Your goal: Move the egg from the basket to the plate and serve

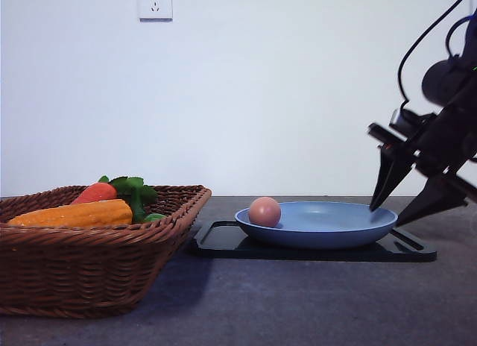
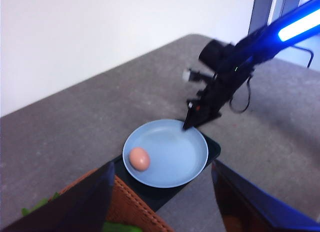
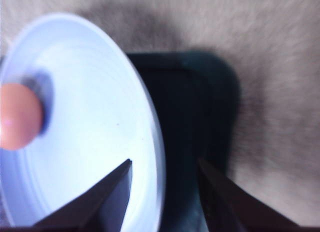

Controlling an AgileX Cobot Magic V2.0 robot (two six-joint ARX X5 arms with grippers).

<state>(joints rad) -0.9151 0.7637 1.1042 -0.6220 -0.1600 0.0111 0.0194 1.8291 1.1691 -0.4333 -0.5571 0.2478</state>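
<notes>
Nearest the front camera: dark-brown woven wicker basket (image 1: 89, 249) with braided rim, sitting on the left of a grey speckled counter (image 1: 298, 301). Behind, a plain white wall with a white power socket (image 1: 155, 3) high up.

Inside the basket: yellow-orange corn cob (image 1: 74, 213) lying lengthwise along the near rim, orange-red carrot (image 1: 95, 192) behind it with green leaves (image 1: 134, 189).

Just right of the basket, flat on the counter: black rectangular tray (image 1: 223, 241) with handles. On the tray: round light-blue plate (image 1: 328, 223) with raised rim.

Resting in the plate, at the side towards the basket: small pinkish-brown egg (image 1: 264, 212), also seen in the left wrist view (image 2: 139, 159) and the right wrist view (image 3: 17, 117). Touching the plate's floor close to the rim, free of both grippers. Long axis hard to tell; looks nearly round from the front.

At the far right side of the plate: right gripper (image 1: 406, 208), black, tilted downward, fingers spread apart and holding nothing, tips around the plate's right rim, one inside and one outside, as seen in the right wrist view (image 3: 165, 172). Also seen from the left wrist camera (image 2: 192, 123).

Raised above the basket's edge, looking down on plate and tray: left gripper (image 2: 160, 192), fingers wide apart, empty.
</notes>
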